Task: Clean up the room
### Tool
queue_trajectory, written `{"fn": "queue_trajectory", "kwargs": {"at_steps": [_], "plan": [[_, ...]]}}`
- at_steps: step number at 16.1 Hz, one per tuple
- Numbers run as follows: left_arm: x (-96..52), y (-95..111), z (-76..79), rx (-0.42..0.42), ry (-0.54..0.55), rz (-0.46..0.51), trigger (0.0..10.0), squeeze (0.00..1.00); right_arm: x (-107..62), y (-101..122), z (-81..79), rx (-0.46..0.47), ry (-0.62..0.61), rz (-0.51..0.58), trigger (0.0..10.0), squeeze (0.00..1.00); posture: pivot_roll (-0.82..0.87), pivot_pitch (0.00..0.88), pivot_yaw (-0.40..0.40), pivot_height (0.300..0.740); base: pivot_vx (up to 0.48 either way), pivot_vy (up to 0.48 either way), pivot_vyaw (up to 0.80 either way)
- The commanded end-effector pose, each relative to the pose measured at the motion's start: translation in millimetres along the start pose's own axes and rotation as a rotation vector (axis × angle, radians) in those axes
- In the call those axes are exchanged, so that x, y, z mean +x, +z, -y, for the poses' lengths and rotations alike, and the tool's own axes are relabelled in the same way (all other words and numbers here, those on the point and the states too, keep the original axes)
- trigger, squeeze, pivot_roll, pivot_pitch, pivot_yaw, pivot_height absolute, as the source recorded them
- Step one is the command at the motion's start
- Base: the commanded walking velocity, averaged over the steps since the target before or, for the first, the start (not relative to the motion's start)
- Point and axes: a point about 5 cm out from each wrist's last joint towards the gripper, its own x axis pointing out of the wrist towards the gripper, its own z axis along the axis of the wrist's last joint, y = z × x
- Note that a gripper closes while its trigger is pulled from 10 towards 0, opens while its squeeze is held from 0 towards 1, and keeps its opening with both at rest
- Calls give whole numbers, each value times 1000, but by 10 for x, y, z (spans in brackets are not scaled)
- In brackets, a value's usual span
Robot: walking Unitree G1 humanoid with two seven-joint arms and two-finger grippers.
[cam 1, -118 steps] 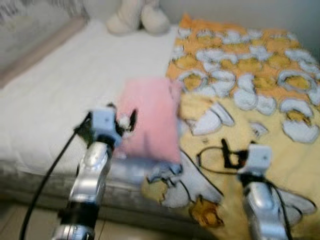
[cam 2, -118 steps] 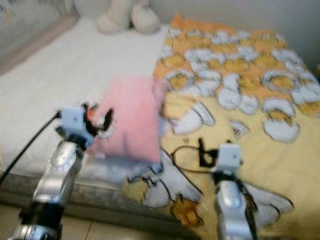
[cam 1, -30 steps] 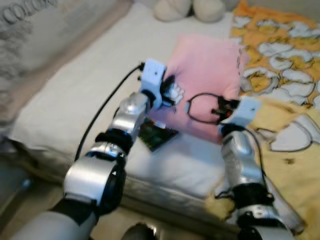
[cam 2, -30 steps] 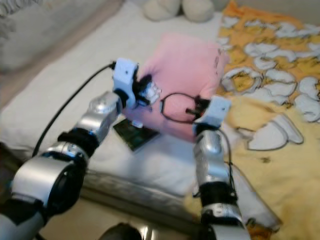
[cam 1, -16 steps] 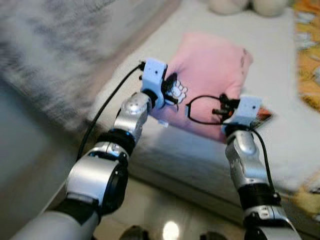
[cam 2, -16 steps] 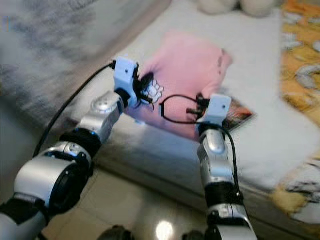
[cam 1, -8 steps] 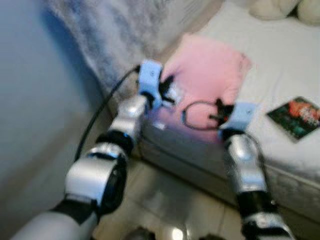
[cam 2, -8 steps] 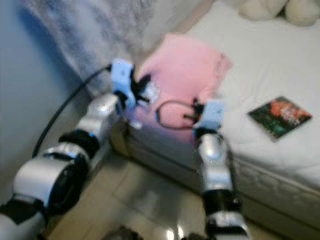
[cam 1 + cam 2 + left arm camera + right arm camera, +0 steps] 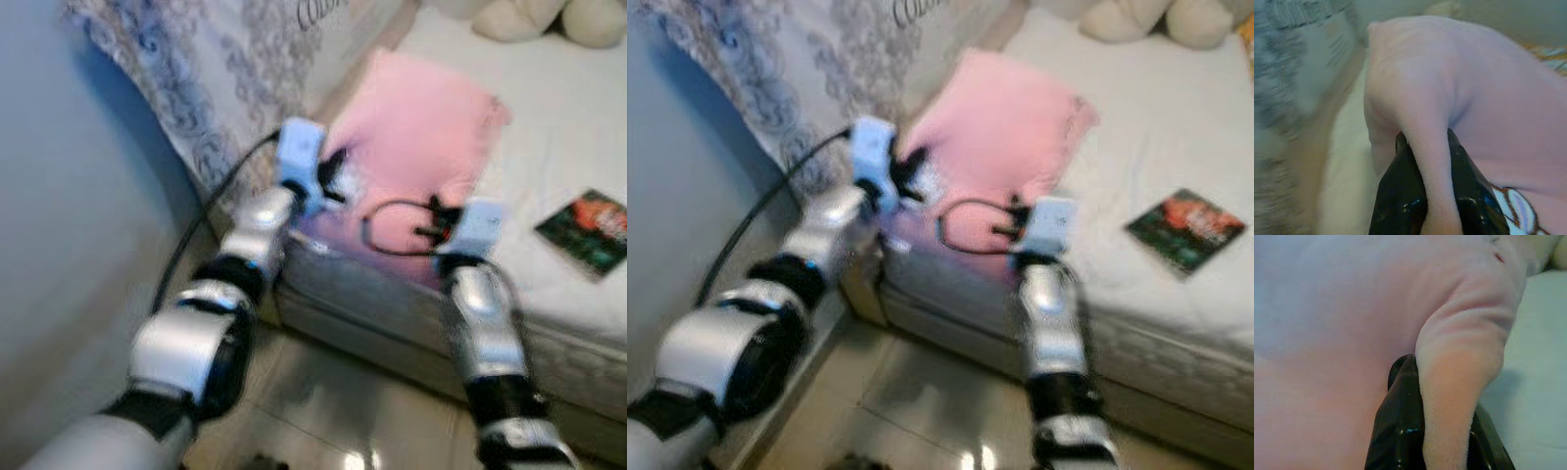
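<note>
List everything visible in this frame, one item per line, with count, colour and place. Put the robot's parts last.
Pillow: 1, pink, held up over the bed's near corner, pinched at two edges.
Bed: 1, white sheet, ahead and to the right.
Book: 1, dark green and red cover, flat on the bed right of the pillow.
Plush toy: 1, cream, at the bed's far end.
Patterned fabric: 1, grey on white with lettering, left of the bed.
Floor: glossy tiles, below the bed.
Left gripper: fingers shut on a pillow fold.
Right gripper: fingers shut on another fold.
</note>
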Motion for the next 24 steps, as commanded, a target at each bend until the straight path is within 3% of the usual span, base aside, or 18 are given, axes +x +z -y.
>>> {"fn": "queue_trajectory", "kwargs": {"at_steps": [1,8,13,24], "plan": [[-1,225,-177,10,89,84,10000,0,-47,-37,271,-12,-106,-24,10000,0,-86,0,94,740,446,0,0],[5,225,-170,26,88,76,10000,0,-40,-50,269,-17,-106,-30,10000,0,-80,0,92,740,449,0,0],[42,219,-89,28,65,64,10000,0,9,67,312,-14,-140,32,10000,0,-89,0,102,740,458,0,0],[84,224,22,55,8,50,10000,0,5,9,275,-24,-135,16,10000,0,-72,0,132,740,468,0,0]]}}
